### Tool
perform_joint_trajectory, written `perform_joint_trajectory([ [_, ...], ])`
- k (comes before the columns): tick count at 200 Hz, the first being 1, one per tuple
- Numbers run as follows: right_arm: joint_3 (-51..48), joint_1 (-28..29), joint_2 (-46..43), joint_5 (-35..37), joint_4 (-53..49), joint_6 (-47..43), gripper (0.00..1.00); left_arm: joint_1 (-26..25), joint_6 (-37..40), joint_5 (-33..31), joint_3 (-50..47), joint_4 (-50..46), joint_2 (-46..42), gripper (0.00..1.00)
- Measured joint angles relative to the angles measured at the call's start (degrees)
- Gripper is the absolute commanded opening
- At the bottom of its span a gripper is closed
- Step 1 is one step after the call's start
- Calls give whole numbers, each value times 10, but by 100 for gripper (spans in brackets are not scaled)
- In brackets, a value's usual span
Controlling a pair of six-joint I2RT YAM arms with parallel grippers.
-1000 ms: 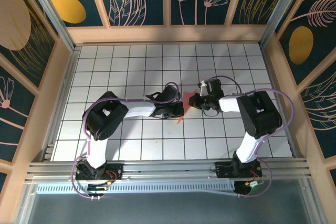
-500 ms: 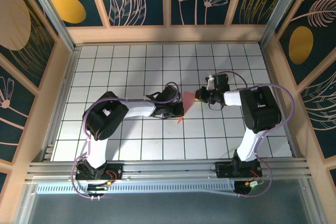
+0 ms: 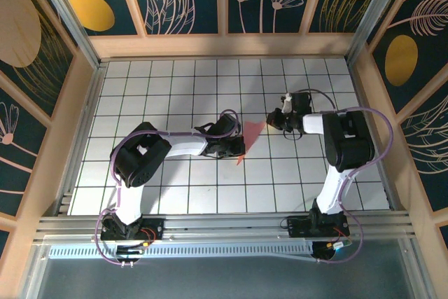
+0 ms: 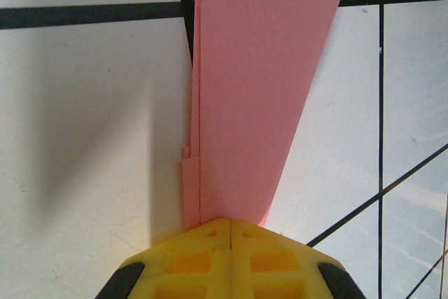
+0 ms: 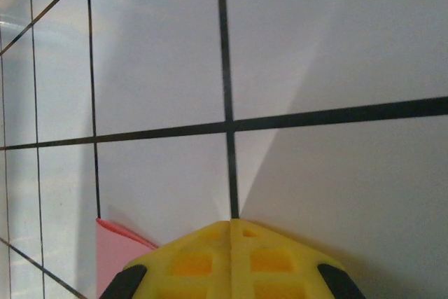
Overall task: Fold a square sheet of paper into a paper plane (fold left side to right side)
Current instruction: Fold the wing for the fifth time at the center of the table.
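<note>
Just right of centre in the top view, your left gripper [image 3: 236,148] is fully closed, its tips down on the narrow end of the paper plane [image 3: 250,135], which lies on the white grid table [image 3: 168,89]. You cannot tell whether a layer is pinched between the fingers. Your right gripper [image 3: 273,121] is also closed and holds nothing, just beside the plane's wide upper-right end.
</note>
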Motion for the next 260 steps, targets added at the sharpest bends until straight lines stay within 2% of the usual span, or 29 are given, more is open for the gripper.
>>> perform_joint_trajectory([
  [36, -5, -2, -29, 6, -24, -6, 0, 0, 0, 0, 0, 0, 0, 0],
  [63, -43, 6, -98, -19, -27, 9, 0, 0, 0, 0, 0, 1, 0, 0],
  [96, -101, 67, -148, -49, -9, 59, 0, 0, 0, 0, -2, 3, 0, 0],
  [140, -141, 126, -133, -66, 30, 129, 0, 0, 0, 0, -6, 9, -2, 0],
  [186, -141, 141, -101, -73, 63, 155, 0, 0, 0, 0, -8, 12, -3, 0],
  [260, -124, 142, -64, -73, 56, 155, 0, 0, -3, -5, -17, 23, -9, 0],
])
